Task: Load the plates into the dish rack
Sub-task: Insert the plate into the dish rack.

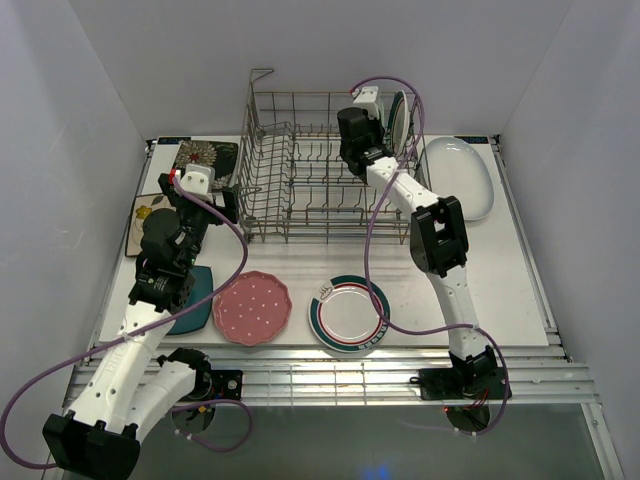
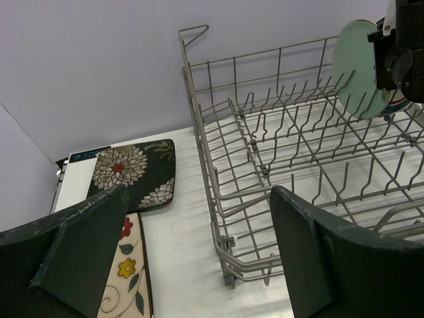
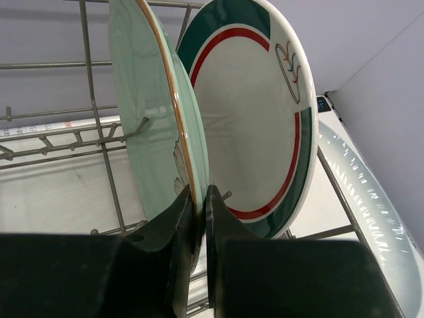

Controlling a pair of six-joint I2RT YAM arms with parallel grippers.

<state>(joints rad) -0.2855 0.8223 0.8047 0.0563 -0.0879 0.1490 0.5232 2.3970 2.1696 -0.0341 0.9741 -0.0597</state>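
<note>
The grey wire dish rack (image 1: 300,175) stands at the back middle. My right gripper (image 1: 385,132) is at its far right end, shut on the rim of the upright mint floral plate (image 3: 152,119), its tips (image 3: 201,199) pinching the edge. A white green-rimmed plate (image 3: 255,112) stands in the rack just to the right of it. My left gripper (image 1: 205,195) is open and empty (image 2: 199,218) over the table left of the rack (image 2: 298,152), near the black floral square (image 2: 132,172) and the cream floral square (image 2: 126,278).
On the table in front lie a dark teal plate (image 1: 195,300), a pink dotted scalloped plate (image 1: 251,307) and a white green-rimmed round plate (image 1: 349,314). The large white oval plate (image 1: 462,175) lies right of the rack. Walls close in on three sides.
</note>
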